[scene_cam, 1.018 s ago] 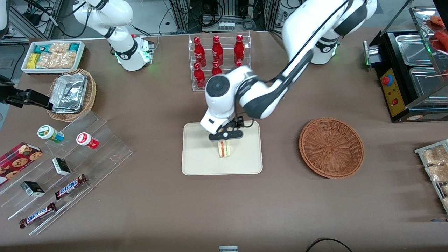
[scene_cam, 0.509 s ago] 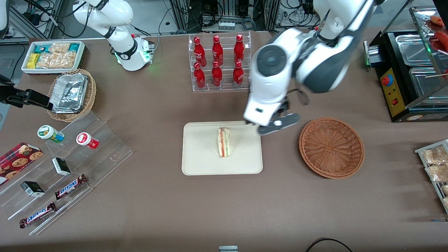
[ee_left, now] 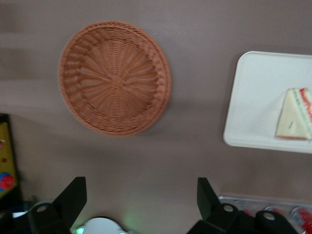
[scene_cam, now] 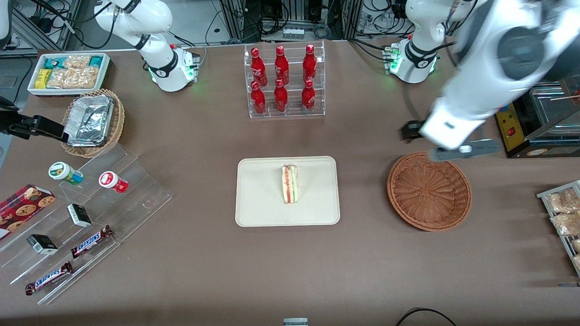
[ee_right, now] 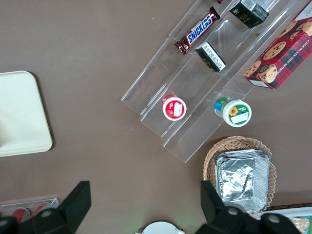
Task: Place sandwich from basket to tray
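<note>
Front view: the sandwich (scene_cam: 290, 184) stands on its edge near the middle of the tray (scene_cam: 253, 213), its long axis running from the front camera toward the rack of red bottles (scene_cam: 283, 81), the coloured filling facing up. The basket (scene_cam: 428, 191) lies on the table toward the working arm's end, well apart from the tray and with nothing in it. The gripper (scene_cam: 462, 151) hangs above the table just beside the basket's rim, on the side farther from the front camera, and carries nothing; the sandwich lies well off from it toward the parked arm's end.

Left wrist view: the two fingers (ee_left: 71, 198) stand wide apart with only bare table between them. The basket (ee_left: 115, 78) and the tray (ee_left: 253, 97) both show below the camera, the sandwich (ee_left: 294, 115) lying on the tray.

Right wrist view: only a corner of the tray (ee_right: 22, 114) shows, beside clear stepped shelves (ee_right: 195, 97) of snacks and a foil-filled basket (ee_right: 241, 175).

Judged from this layout, the transfer is done and no further grasp is called for
</note>
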### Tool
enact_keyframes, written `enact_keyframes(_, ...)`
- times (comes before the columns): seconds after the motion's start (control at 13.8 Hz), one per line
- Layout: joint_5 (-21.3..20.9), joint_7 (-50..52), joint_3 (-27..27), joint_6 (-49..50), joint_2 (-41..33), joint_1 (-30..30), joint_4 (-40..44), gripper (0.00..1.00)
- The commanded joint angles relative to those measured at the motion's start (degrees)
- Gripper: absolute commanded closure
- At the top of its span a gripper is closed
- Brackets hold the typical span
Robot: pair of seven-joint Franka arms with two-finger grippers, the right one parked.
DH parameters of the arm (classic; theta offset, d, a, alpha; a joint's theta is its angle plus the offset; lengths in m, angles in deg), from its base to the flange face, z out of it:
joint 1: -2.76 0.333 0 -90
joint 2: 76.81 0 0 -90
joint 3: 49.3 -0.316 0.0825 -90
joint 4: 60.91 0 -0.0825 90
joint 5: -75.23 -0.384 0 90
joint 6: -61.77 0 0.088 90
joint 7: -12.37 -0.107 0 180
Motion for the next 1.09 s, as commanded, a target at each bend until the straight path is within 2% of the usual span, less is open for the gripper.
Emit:
enact_keyframes(0.0, 1.5, -9.8, 0.5, 1.7, -3.4, 7.1, -2.3, 0.0)
enact_keyframes(0.07, 1.5, -13.9, 0.2, 2.0, -3.6, 9.2, -2.4, 0.0)
enact_keyframes(0.15, 1.5, -17.4, -2.4, 2.3, -3.9, 9.0, -2.7, 0.0)
enact_keyframes(0.36, 1.8, -25.8, -14.3, 2.3, -6.1, 3.9, -4.7, 0.0)
enact_keyframes(0.44, 1.8, -26.1, -15.8, 1.9, -6.8, 3.1, -5.4, 0.0)
enact_keyframes(1.02, 1.5, -25.7, -15.9, 1.7, -7.0, 2.3, -5.8, 0.0)
